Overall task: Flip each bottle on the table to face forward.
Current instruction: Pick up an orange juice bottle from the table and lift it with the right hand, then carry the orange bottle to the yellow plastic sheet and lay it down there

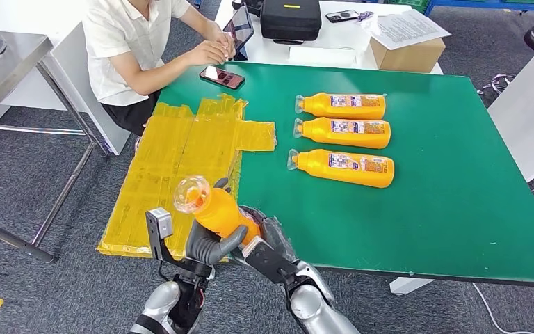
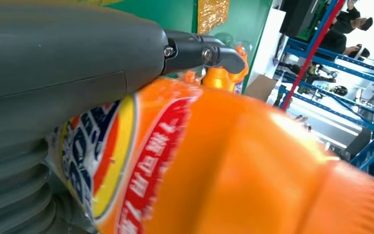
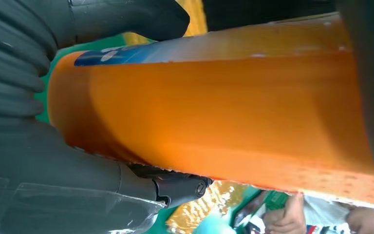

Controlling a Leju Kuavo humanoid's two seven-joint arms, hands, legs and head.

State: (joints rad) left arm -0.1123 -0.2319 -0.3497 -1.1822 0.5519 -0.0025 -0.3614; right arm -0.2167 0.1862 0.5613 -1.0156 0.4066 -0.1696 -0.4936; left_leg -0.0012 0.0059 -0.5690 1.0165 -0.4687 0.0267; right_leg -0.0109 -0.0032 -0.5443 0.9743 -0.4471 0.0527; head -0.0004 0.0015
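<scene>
Left robot hand: open beside the body of the held orange bottle, thumb over the label in the left wrist view. The bottle is raised off the green surface near its front left corner, above the yellow taped sheet, clear cap end tilted up and away from the robot.

Right robot hand: clamped on the same bottle at its base end, fingers round the lower body in the right wrist view. This hand alone bears the load.

Further right, three more orange bottles lie in a row on the surface, labels up, caps pointing left.

Handling judgement: the bottle appears full, so moderately heavy for its size; walls probably thin plastic that yields under a hard squeeze. The smooth, glossy skin and film label look slippery. Best hold is round the broad mid-body, across the label, not the narrow neck or cap. A person sits at the far left corner
</scene>
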